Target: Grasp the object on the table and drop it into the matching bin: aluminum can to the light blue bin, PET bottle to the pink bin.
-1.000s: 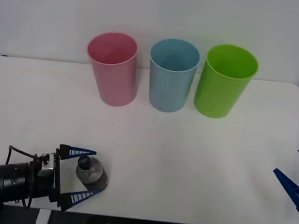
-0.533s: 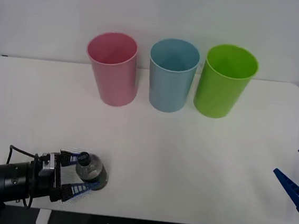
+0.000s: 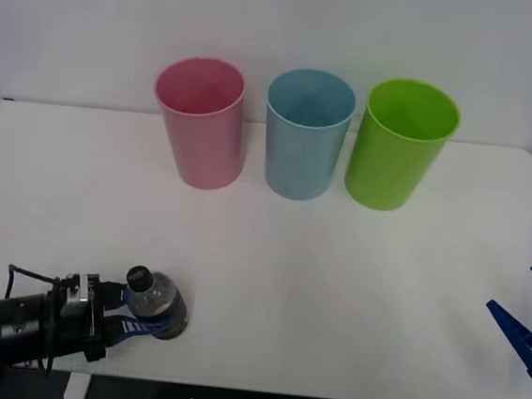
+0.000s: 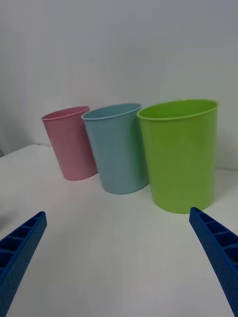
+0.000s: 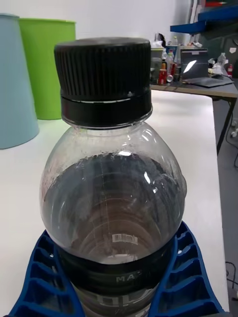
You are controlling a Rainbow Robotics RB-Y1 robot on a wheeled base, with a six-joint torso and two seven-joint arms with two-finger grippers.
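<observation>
— Front view first: what do we see at the near-left corner of the worktop (image 3: 270, 256)?

— We see the left gripper (image 3: 141, 318) low over the white surface, its dark arm reaching in from the left edge. Its blue ribbed jaws are clenched around the lower part of the PET bottle (image 3: 152, 302), one on each side.

— And the bottle itself, how does it stand?

— We read it as roughly upright, dark cap uppermost and leaning a little to the left. We cannot tell whether its base touches the worktop or sits just above it. In the left wrist view the bottle (image 5: 111, 198) looms close, clear at the shoulder and dark below, with the blue fingers (image 5: 39, 277) pressed against both sides of its lower body.

— Where are the bins?

— We see three of them in a row at the far edge, well apart from the bottle: the pink bin (image 3: 201, 122) on the left, the light blue bin (image 3: 306, 133) in the middle, and a lime green bin (image 3: 400, 144) on the right. All three stand upright with their mouths open upward.

— And the other arm?

— We find the right gripper (image 3: 529, 324) at the right edge of the worktop, jaws spread wide and holding nothing. Its wrist view looks across the bare surface toward the same three bins, the green one nearest.
</observation>
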